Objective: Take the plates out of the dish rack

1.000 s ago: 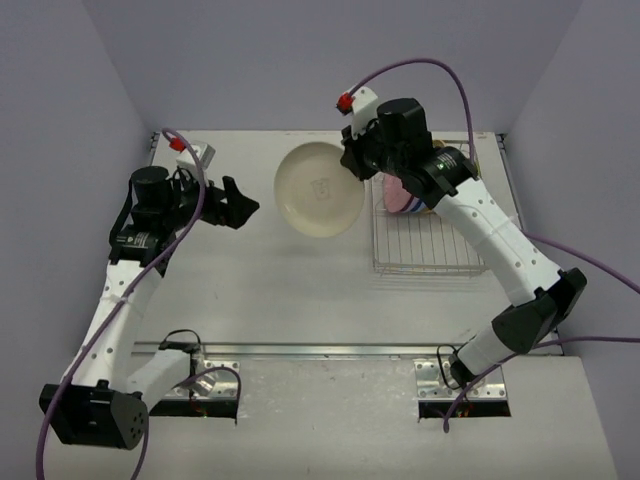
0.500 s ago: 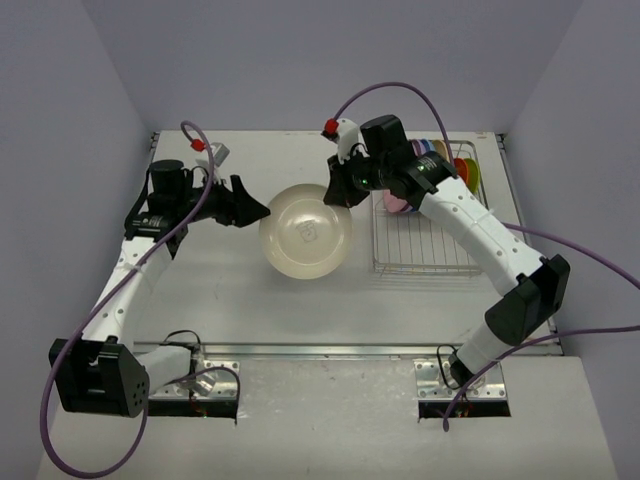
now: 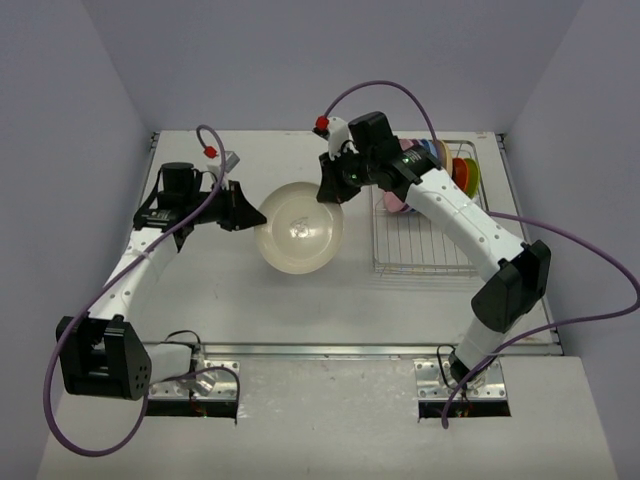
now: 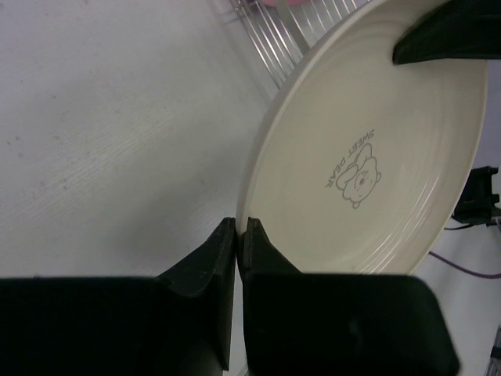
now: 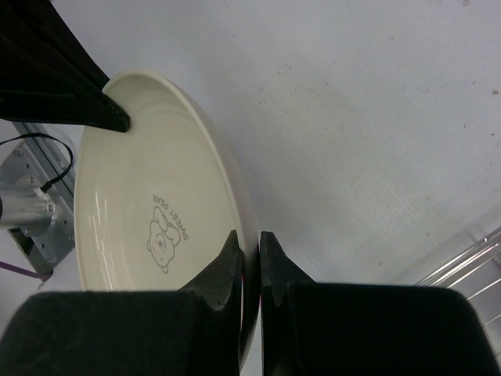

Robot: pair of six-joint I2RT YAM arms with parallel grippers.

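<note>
A cream plate (image 3: 298, 228) with a small bear print hangs over the middle of the table, held by both arms. My left gripper (image 3: 252, 210) is shut on its left rim; in the left wrist view the left gripper (image 4: 241, 227) pinches the cream plate (image 4: 368, 157) at its edge. My right gripper (image 3: 328, 192) is shut on the opposite rim, seen close up where the right gripper (image 5: 250, 239) clamps the cream plate (image 5: 149, 211). The dish rack (image 3: 425, 250) stands to the right, with a pink plate (image 3: 395, 203) and orange and green plates (image 3: 468, 175) upright at its back.
Purple walls close the table at the back and both sides. A metal rail (image 3: 330, 349) runs along the front edge by the arm bases. Purple cables loop over both arms. The rack's wires (image 4: 274, 31) show just behind the plate.
The right arm carried the cream plate leftward and nearer, tilting it flatter. The left arm reached in and its jaws closed from wide open onto the plate's left rim.
</note>
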